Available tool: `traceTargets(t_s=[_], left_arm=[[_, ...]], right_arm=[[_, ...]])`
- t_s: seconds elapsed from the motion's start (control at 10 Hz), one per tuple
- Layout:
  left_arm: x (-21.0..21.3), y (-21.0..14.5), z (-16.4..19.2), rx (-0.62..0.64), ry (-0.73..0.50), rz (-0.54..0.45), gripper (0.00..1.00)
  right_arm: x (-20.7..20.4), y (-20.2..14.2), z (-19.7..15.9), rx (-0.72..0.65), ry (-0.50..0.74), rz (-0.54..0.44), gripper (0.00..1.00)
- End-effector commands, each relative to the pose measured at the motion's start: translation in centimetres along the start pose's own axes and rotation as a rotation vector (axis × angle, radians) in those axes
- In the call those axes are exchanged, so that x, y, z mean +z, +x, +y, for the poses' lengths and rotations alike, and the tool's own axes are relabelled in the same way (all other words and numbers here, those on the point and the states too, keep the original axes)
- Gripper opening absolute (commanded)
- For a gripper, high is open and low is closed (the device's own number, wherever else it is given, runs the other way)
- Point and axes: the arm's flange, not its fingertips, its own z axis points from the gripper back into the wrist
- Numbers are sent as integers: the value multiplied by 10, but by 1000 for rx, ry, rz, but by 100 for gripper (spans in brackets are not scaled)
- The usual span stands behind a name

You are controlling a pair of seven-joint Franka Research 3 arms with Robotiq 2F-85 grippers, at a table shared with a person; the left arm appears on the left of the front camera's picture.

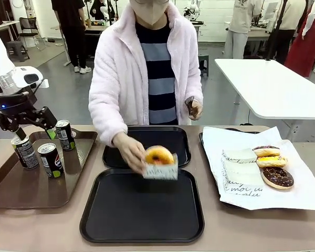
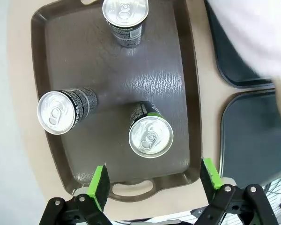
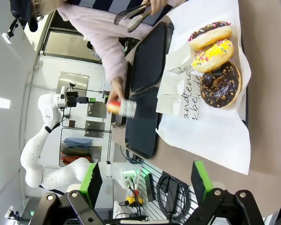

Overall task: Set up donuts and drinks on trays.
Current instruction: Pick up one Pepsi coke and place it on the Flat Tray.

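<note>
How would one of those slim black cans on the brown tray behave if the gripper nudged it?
Likely tippy: each can stands tall and narrow on the brown tray. Once down, its round body would probably roll. The smooth metal may slip unless squeezed squarely.

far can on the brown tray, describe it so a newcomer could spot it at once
At the robot's left lies a long brown plastic tray holding three slim black soda cans. The far can stands alone by the tray's far rim, nearest the person; the other two stand paired nearer the robot.
</note>
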Motion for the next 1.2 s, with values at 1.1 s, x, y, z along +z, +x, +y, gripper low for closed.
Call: traceTargets(t_s=[1.1], left_arm=[[-54, 12, -9, 241, 121, -16, 100]], right_arm=[[3, -2, -2, 10, 13, 2, 100]])
